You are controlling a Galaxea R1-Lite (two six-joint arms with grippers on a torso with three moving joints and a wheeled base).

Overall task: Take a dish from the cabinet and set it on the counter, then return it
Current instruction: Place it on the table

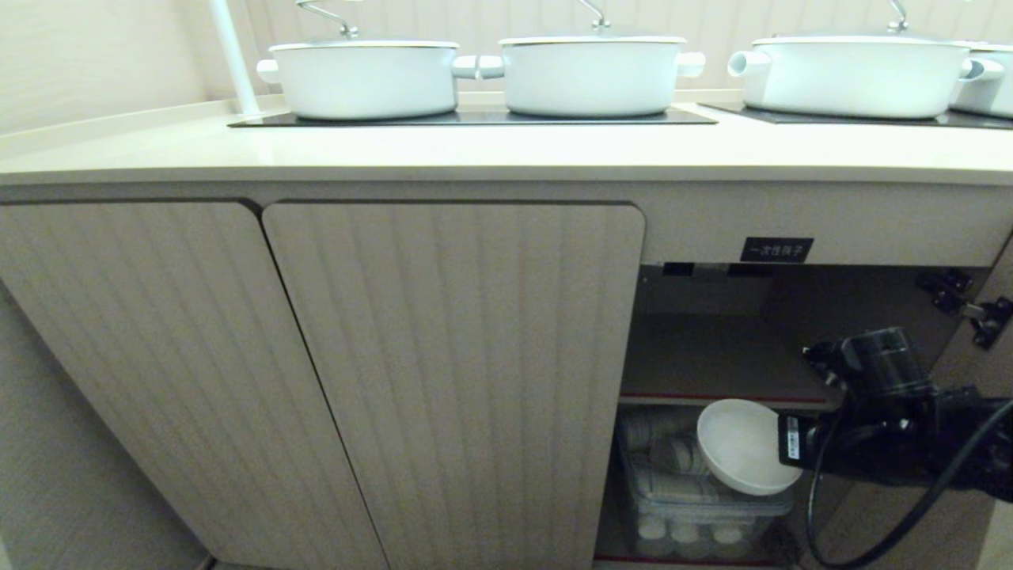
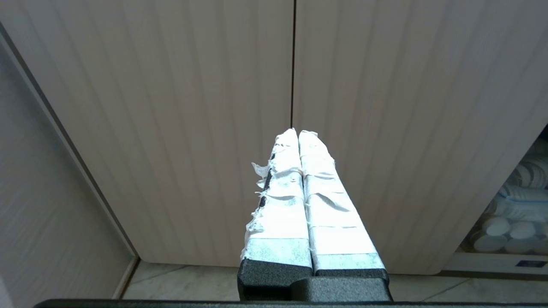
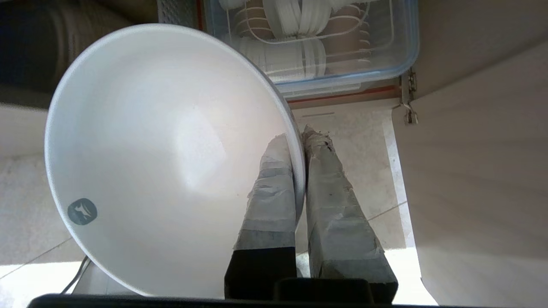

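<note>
Cream counter (image 1: 506, 150) tops the open fluted cabinet (image 1: 451, 356).

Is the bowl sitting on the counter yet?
No: the right gripper pinches the bowl by its rim, tilted in front of the open cabinet, below the counter.

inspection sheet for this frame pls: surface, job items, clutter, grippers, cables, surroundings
Surface: counter bare in front; four white lidded pots on black panels at the back.
Job's things: dish tilted, held in front of the open cabinet.
Clutter: clear container of white ware on the cabinet floor.
Grippers: right gripper pinches the dish rim; left gripper shut, facing closed doors.
Cables: black cable loops under the right arm.
Surroundings: tiled floor.
</note>
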